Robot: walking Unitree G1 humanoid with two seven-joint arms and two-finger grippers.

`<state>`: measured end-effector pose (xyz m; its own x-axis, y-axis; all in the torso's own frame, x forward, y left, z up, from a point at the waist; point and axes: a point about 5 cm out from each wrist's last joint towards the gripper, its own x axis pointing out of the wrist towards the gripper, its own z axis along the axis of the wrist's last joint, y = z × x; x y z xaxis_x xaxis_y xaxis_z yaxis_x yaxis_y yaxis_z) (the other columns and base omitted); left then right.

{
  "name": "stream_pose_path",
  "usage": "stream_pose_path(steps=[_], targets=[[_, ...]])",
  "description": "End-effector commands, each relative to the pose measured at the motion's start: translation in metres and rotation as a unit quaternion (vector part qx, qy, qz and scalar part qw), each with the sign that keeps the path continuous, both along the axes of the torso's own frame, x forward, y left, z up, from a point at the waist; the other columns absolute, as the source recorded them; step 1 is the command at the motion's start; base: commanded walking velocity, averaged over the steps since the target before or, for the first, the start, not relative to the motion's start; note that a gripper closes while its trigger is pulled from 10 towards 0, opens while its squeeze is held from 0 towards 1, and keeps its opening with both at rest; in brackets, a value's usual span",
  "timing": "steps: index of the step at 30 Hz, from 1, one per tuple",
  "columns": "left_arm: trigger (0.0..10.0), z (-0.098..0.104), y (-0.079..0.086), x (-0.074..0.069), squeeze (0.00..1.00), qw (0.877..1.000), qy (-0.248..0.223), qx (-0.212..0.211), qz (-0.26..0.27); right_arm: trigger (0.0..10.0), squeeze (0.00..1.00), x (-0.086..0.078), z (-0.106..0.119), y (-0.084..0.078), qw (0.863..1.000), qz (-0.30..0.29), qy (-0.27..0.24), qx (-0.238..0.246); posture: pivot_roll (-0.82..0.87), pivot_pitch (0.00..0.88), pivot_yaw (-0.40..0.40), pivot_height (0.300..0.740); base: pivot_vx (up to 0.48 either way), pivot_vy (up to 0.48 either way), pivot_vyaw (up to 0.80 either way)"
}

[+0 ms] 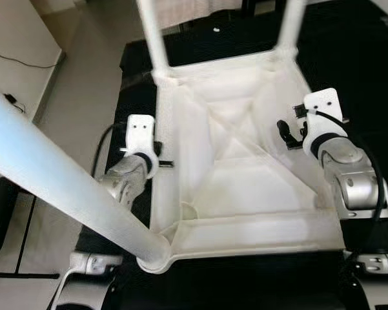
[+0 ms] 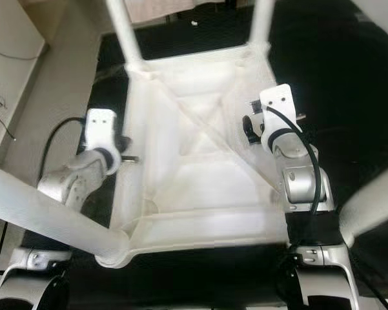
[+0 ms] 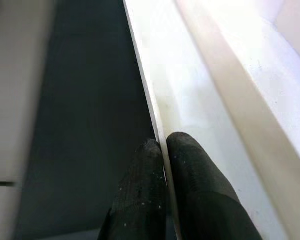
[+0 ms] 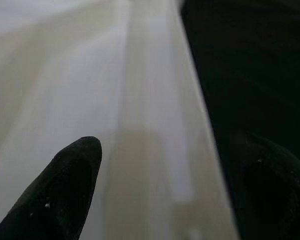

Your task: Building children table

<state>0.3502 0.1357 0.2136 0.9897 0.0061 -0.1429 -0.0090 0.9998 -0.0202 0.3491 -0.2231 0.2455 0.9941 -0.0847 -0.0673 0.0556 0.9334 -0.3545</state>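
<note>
Lying upside down on the dark mat (image 1: 348,58), the white children table (image 1: 239,174) has its legs up. The left end effector (image 3: 164,150) pinches its left rim; the right end effector (image 4: 164,165), spread, straddles the opposite rim, probably steadying it.

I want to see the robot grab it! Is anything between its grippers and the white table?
Nothing visible. The left gripper is shut on the table's left edge, one finger each side of the thin rim. The right gripper's fingers straddle the right edge, spread wide apart, with only the rim between them.
</note>
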Motion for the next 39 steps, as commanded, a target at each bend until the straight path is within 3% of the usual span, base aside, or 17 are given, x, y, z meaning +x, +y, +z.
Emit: stream_pose_path(steps=[1, 6, 9, 13, 16, 17, 18, 19, 20, 21, 22, 23, 30, 31, 34, 36, 39], targets=[[0.0, 0.030, 0.033, -0.011, 0.00, 0.993, -0.075, 0.036, 0.081, 10.0, 0.00, 0.002, -0.005, 0.008, 1.000, 0.017, 0.007, 0.010, -0.06, 0.211, 0.152, 0.740, 0.000, 0.000, 0.00], [0.0, 0.026, 0.029, -0.023, 0.00, 0.996, -0.060, 0.028, 0.059, 10.0, 0.00, 0.003, -0.005, 0.008, 1.000, 0.017, 0.008, 0.009, -0.06, 0.208, 0.150, 0.740, 0.000, 0.000, 0.00], [0.0, 0.015, 0.020, -0.031, 0.00, 0.999, -0.032, -0.004, 0.025, 10.0, 0.00, 0.004, -0.005, 0.007, 1.000, 0.014, 0.008, 0.009, -0.06, 0.206, 0.151, 0.740, 0.000, 0.000, 0.00], [0.0, -0.009, -0.003, -0.048, 0.00, 0.995, 0.019, -0.033, -0.090, 10.0, 0.00, 0.004, -0.005, 0.007, 1.000, 0.009, 0.010, 0.006, -0.06, 0.206, 0.148, 0.740, 0.000, 0.000, 0.00], [0.0, -0.013, -0.006, -0.052, 0.00, 0.993, 0.025, -0.029, -0.113, 10.0, 0.00, 0.004, -0.006, 0.007, 1.000, 0.007, 0.012, 0.005, -0.06, 0.207, 0.147, 0.740, 0.000, 0.000, 0.00], [7.9, -0.016, -0.002, -0.052, 0.00, 0.994, 0.033, -0.022, -0.105, 10.0, 0.00, 0.004, -0.006, 0.007, 1.000, 0.007, 0.014, 0.005, -0.06, 0.208, 0.146, 0.740, 0.000, 0.000, 0.00], [7.9, -0.016, -0.002, -0.052, 0.00, 0.994, 0.033, -0.022, -0.105, 10.0, 0.00, 0.004, -0.006, 0.007, 1.000, 0.007, 0.014, 0.005, -0.06, 0.208, 0.146, 0.740, 0.000, 0.000, 0.00], [10.0, -0.020, 0.016, -0.050, 0.43, 0.998, 0.037, -0.012, -0.057, 10.0, 0.00, 0.004, -0.007, 0.007, 1.000, 0.007, 0.015, 0.006, -0.06, 0.209, 0.146, 0.740, 0.000, 0.000, 0.00], [10.0, -0.020, 0.016, -0.050, 0.43, 0.998, 0.037, -0.012, -0.057, 10.0, 0.00, 0.004, -0.007, 0.007, 1.000, 0.007, 0.015, 0.006, -0.06, 0.209, 0.146, 0.740, 0.000, 0.000, 0.00], [10.0, -0.019, 0.029, -0.046, 1.00, 0.999, 0.030, -0.004, -0.021, 10.0, 0.00, 0.003, -0.006, 0.008, 1.000, 0.010, 0.015, 0.007, -0.06, 0.210, 0.144, 0.740, 0.000, 0.000, 0.00], [10.0, -0.019, 0.029, -0.046, 1.00, 0.999, 0.030, -0.004, -0.021, 10.0, 0.00, 0.003, -0.006, 0.008, 1.000, 0.010, 0.015, 0.007, -0.06, 0.210, 0.144, 0.740, 0.000, 0.000, 0.00], [10.0, -0.013, 0.050, -0.043, 1.00, 0.999, 0.011, 0.006, 0.039, 10.0, 0.00, 0.003, -0.004, 0.010, 1.000, 0.022, 0.011, 0.008, -0.06, 0.210, 0.144, 0.740, 0.000, 0.000, 0.00], [10.0, 0.014, 0.088, -0.041, 1.00, 0.986, -0.058, 0.050, 0.151, 10.0, 0.00, 0.000, 0.005, 0.003, 0.999, 0.054, -0.002, 0.007, -0.07, 0.214, 0.136, 0.740, 0.000, 0.000, 0.00], [10.0, 0.020, 0.091, -0.040, 0.00, 0.984, -0.076, 0.051, 0.155, 10.0, 0.00, -0.001, 0.007, 0.002, 0.998, 0.061, -0.004, 0.008, -0.07, 0.214, 0.136, 0.740, 0.000, 0.000, 0.00], [10.0, 0.025, 0.090, -0.039, 0.00, 0.984, -0.090, 0.048, 0.147, 10.0, 0.00, -0.002, 0.009, 0.003, 0.997, 0.073, -0.007, 0.012, -0.07, 0.214, 0.136, 0.740, 0.000, 0.000, 0.00], [10.0, 0.042, 0.066, -0.037, 0.00, 0.989, -0.140, 0.011, 0.051, 10.0, 0.00, -0.017, 0.016, 0.017, 0.982, 0.187, -0.025, 0.021, -0.08, 0.215, 0.133, 0.740, 0.000, 0.000, 0.00], [10.0, 0.045, 0.058, -0.038, 0.00, 0.988, -0.153, -0.001, 0.019, 10.0, 0.00, -0.022, 0.017, 0.021, 0.975, 0.219, -0.029, 0.019, -0.08, 0.215, 0.133, 0.740, 0.000, 0.000, 0.00]])
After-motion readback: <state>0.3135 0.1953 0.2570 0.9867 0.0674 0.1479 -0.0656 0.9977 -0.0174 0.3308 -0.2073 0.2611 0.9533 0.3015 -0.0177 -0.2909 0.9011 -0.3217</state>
